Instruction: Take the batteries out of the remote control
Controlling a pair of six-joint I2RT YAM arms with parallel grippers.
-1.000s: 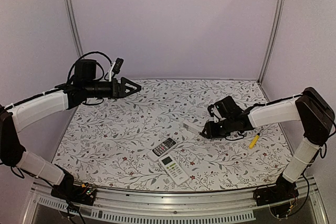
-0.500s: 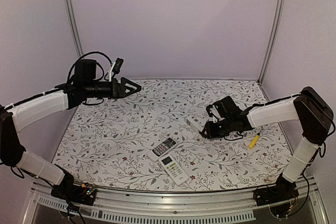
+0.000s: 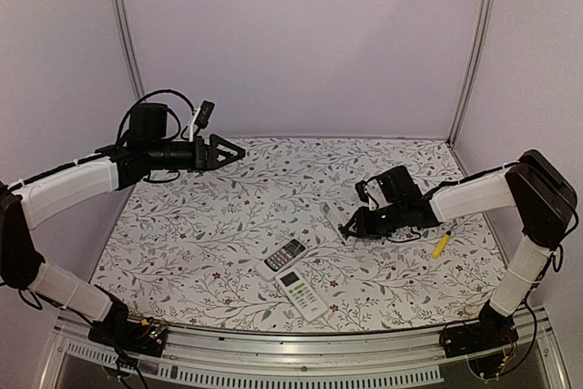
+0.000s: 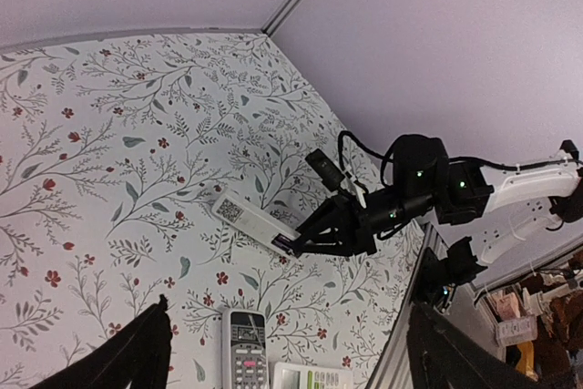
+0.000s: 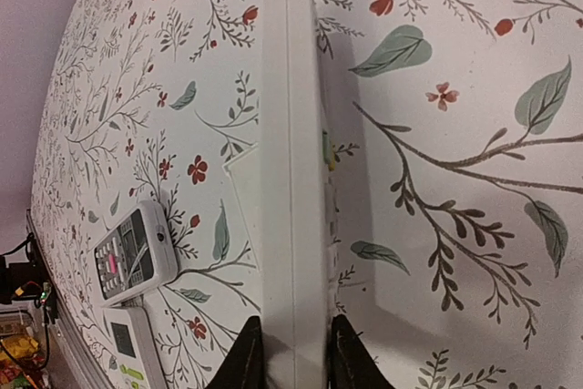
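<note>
On the floral table (image 3: 182, 243), your right gripper (image 5: 296, 354) is clamped on the white remote (image 5: 291, 134). It's tipped on its long edge, around 4 o'clock off centre, and its long axis runs 5 to 11 o'clock. Left gripper (image 3: 232, 152) hangs with its fingers spread wide.

Soft, even light fills all three views, with no glare on the pale lilac walls (image 3: 301, 43) and only faint shadows on the flowered cloth (image 3: 228, 216). In the right wrist view the white remote (image 5: 293, 179) throws a soft grey shadow to its right, and the print is sharp at mid-frame while the fingertips (image 5: 248, 353) of the right gripper (image 5: 293, 357) look slightly soft at the bottom edge. The left wrist view bends the wall seams as a wide lens does, and the fingers (image 4: 137, 353) of the left gripper (image 4: 291, 362) show as dark, featureless shapes in the lower corners.
</note>
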